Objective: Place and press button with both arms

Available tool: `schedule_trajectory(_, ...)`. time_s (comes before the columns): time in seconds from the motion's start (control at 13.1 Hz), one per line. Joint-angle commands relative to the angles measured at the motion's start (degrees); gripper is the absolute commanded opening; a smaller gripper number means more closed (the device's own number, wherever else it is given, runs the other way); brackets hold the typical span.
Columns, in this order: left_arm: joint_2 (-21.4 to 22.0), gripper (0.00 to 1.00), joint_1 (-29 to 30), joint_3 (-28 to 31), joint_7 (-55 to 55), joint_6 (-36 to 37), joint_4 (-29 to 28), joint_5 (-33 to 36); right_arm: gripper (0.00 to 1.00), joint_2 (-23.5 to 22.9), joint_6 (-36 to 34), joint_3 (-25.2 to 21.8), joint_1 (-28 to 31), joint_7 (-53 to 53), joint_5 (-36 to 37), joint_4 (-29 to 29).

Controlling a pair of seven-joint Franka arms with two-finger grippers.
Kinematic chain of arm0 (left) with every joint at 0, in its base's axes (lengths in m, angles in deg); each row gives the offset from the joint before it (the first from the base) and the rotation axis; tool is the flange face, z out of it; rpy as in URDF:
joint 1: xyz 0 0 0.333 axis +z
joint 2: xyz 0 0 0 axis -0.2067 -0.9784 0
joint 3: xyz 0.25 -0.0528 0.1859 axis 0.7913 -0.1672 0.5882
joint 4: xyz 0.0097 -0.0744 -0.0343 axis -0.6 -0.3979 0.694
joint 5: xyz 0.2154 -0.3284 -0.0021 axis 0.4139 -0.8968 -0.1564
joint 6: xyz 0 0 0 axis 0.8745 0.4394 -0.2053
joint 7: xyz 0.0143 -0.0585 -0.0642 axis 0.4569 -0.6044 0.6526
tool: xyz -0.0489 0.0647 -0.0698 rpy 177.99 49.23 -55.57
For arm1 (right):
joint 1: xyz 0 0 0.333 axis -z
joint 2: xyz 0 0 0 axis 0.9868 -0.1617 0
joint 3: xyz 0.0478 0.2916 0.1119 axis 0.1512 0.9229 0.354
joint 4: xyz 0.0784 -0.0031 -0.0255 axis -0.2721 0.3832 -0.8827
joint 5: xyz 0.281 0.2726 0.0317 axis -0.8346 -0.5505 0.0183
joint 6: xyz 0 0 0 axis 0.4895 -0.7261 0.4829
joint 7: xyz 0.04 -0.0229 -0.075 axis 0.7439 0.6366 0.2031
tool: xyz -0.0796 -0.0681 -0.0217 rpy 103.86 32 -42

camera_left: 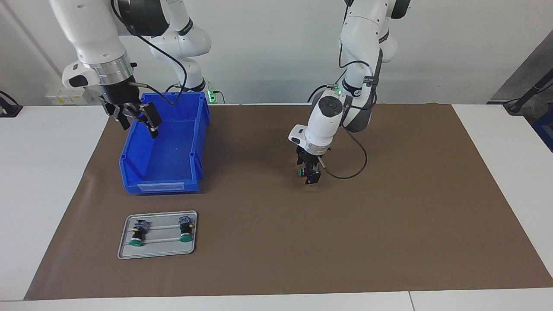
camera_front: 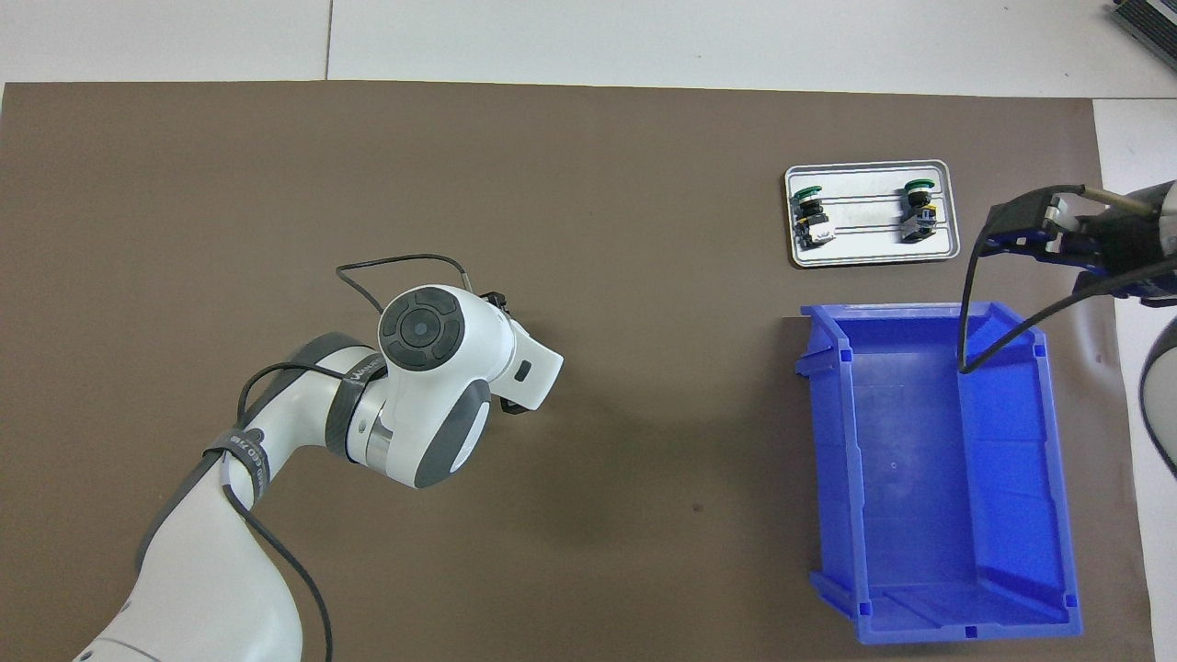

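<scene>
A button lies on its side on the brown mat, and only its green cap (camera_left: 299, 172) shows past the fingers. My left gripper (camera_left: 308, 174) is down over the button's body, open, with a finger on either side. In the overhead view the left wrist (camera_front: 460, 368) hides both that gripper and the button. My right gripper (camera_left: 135, 117) hangs open and empty above the blue bin's rim at the right arm's end of the table. From overhead the right gripper (camera_front: 1034, 230) sits to the right of the tray.
A blue bin (camera_left: 160, 186) (camera_front: 828, 460) stands on the mat near the right arm. Farther from the robots, a grey tray (camera_left: 160, 247) (camera_front: 869, 250) carries two more green-capped buttons (camera_left: 139, 233) (camera_left: 186, 229). White table surrounds the mat (camera_left: 389, 237).
</scene>
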Motion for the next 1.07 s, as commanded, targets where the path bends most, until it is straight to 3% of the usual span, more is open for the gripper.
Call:
schedule_trajectory(0.0,-0.8,0.95,-2.3,1.2,1.5,-0.7,0.1,0.3,1.00,2.8,-5.8,0.3,2.3,7.8,-1.4,1.3)
schedule_trajectory(0.15,-0.7,0.90,-2.4,1.2,1.7,-0.7,-0.1,0.3,1.00,2.8,-7.5,0.4,3.5,8.4,-0.6,0.6)
schedule_trajectory(0.23,-0.7,0.78,-2.4,1.2,2.1,-0.4,0.2,0.3,1.00,1.9,-8.0,0.3,4.0,10.4,-1.0,-1.8)
schedule_trajectory(0.3,-0.7,0.58,-2.4,1.2,2.1,-0.4,0.1,0.6,1.00,0.2,-9.5,0.3,4.7,13.3,-0.7,-4.1)
schedule_trajectory(0.46,-0.7,0.40,-2.4,1.3,2.1,-0.3,0.1,3.6,1.00,-3.4,-12.0,0.5,5.0,14.6,-0.3,-9.9)
schedule_trajectory(0.53,-0.6,0.31,-2.4,1.2,2.1,-0.2,0.2,5.5,1.00,-4.2,-12.6,0.5,5.0,15.0,-0.2,-11.1)
schedule_trajectory(0.69,-0.2,0.00,-2.4,1.3,2.1,0.9,0.6,8.2,1.00,-3.7,-11.9,0.4,5.9,24.1,-0.6,-9.6)
schedule_trajectory(0.84,0.5,0.00,-2.0,1.3,2.1,1.2,1.7,10.5,1.00,-2.4,-12.2,0.4,5.7,27.8,-0.1,-7.0)
schedule_trajectory(0.99,2.8,0.00,-1.2,1.6,1.8,1.4,2.2,10.5,1.00,-1.6,-12.3,0.4,5.9,23.4,-0.3,-6.1)
